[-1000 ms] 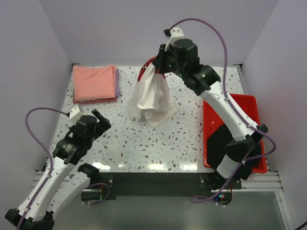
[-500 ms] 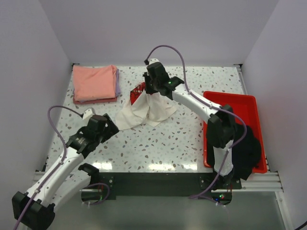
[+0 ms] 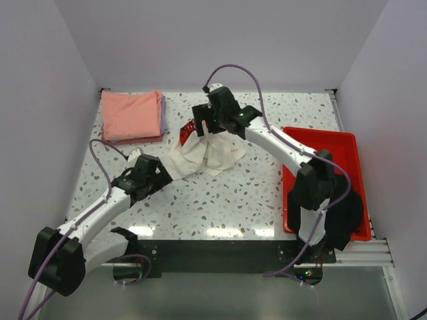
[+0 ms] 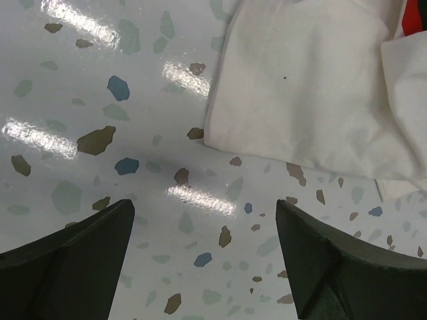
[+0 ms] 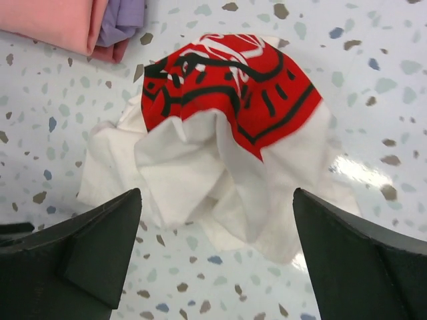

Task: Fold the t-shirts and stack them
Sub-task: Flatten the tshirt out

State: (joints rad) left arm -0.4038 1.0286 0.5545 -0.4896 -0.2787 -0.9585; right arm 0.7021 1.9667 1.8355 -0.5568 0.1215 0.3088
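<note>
Change: right hand has spread its fingers and let go of the cream-white t-shirt, which has slumped lower; left hand has reached closer to the shirt's near-left edge.
Cream-white t-shirt: soft, matte cloth in a crumpled heap of rounded folds, lying on the tabletop toward 12 o'clock from its centre. Not folded.
Chest print: red print with black and white line work, bunched into a dome at the heap's 12 o'clock side.
Right hand: fingers wide apart, holding nothing, poised over the heap. Whether it touches the cloth cannot be told.
Left hand: fingers wide apart and empty, at 8 o'clock of the heap. In the wrist view a flat hemmed flap of the shirt lies at 1 o'clock of the hand, apart from both fingers.
Folded stack: salmon-pink t-shirt folded into a flat rectangle on top, with the lavender t-shirt showing only as a strip along the right edge, at 10 o'clock of the tabletop, well apart from the heap.
Tabletop: glossy white terrazzo with grey, blue and brown flecks and bright glare streaks.
Red tray: rigid, smooth plastic, rectangular with a raised rim, at 3 to 4 o'clock of the tabletop.
</note>
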